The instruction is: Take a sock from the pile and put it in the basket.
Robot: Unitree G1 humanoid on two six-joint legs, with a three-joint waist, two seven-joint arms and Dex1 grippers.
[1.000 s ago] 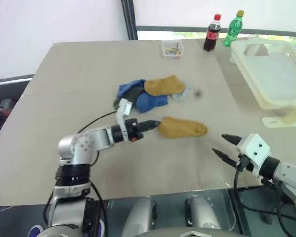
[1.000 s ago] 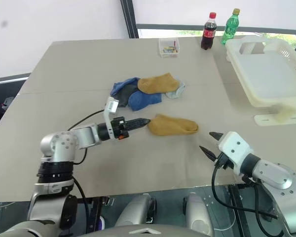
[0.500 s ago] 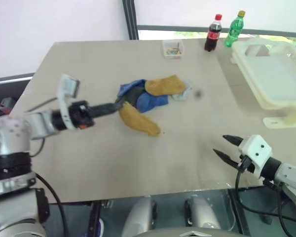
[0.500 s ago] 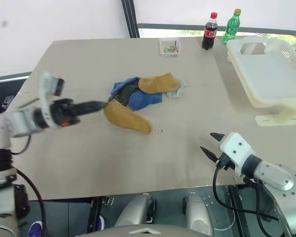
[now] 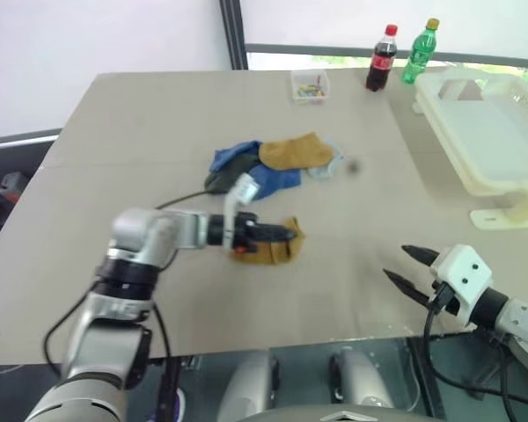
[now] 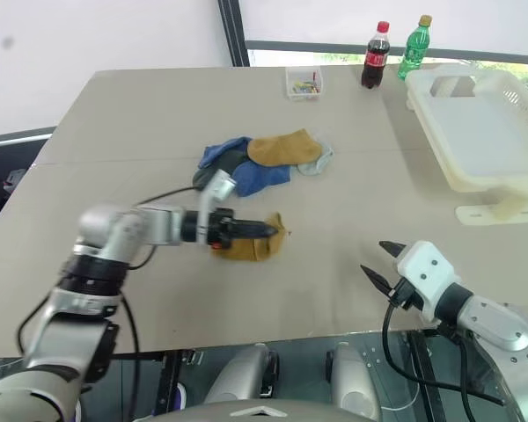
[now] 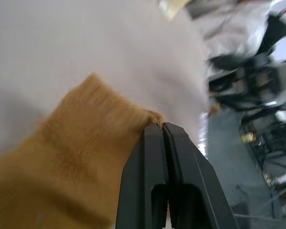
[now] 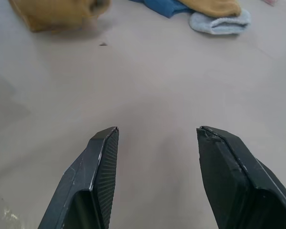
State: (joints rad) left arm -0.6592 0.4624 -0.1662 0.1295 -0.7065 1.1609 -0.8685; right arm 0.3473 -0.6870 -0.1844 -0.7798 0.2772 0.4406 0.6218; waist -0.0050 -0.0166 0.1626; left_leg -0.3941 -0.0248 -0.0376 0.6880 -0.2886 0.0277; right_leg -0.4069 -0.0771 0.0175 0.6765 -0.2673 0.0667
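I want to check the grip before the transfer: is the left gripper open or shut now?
Shut. In the left wrist view the left gripper has its two black fingers pressed together on the edge of the mustard-yellow sock.

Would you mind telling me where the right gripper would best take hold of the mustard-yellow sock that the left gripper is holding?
Probably the free bunched end of the mustard-yellow sock, approached from the robot's right. The left gripper is shut on the sock's edge, so that spot is taken, while the right gripper is open and faces the sock across bare table.
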